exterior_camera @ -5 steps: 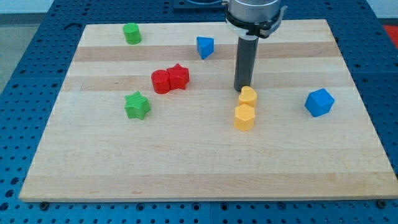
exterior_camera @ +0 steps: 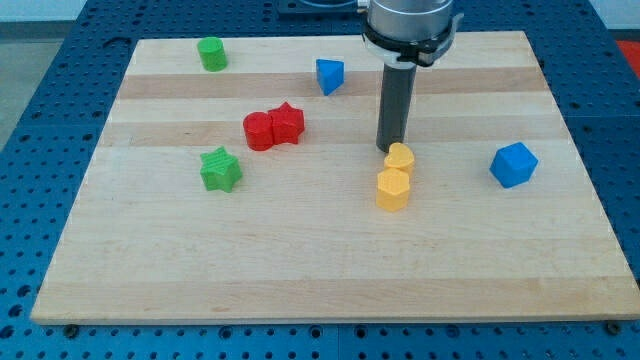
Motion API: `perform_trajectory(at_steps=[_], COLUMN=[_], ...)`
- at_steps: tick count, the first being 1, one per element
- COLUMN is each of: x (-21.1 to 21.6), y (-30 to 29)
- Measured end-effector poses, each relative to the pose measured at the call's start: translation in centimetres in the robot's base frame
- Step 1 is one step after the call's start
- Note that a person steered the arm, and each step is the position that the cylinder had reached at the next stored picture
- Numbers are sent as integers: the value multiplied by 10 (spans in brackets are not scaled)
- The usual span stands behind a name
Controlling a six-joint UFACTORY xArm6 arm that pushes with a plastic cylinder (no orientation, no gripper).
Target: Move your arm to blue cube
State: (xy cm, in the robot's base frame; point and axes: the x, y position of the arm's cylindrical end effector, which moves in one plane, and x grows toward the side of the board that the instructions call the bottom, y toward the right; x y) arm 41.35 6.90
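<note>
The blue cube [exterior_camera: 513, 164] sits on the wooden board [exterior_camera: 330, 270] at the view's right. My tip [exterior_camera: 388, 148] stands near the board's middle, well to the left of the blue cube. It is right behind the upper of two yellow blocks [exterior_camera: 399, 157], at or very near touching it. The second yellow block [exterior_camera: 392, 188] lies just below the first.
A smaller blue block [exterior_camera: 329, 75] lies near the view's top, left of the rod. Two red blocks [exterior_camera: 273, 127] touch each other left of centre. A green star [exterior_camera: 220, 169] lies below them. A green block [exterior_camera: 211, 53] sits at the top left.
The tip has moved slightly toward the view's bottom, closer to the upper yellow block. The blocks have barely moved.
</note>
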Motion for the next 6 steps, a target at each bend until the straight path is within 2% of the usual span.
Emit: perform_trajectory(at_steps=[2,3,6], x=[6,-13,-26], y=[0,0,22])
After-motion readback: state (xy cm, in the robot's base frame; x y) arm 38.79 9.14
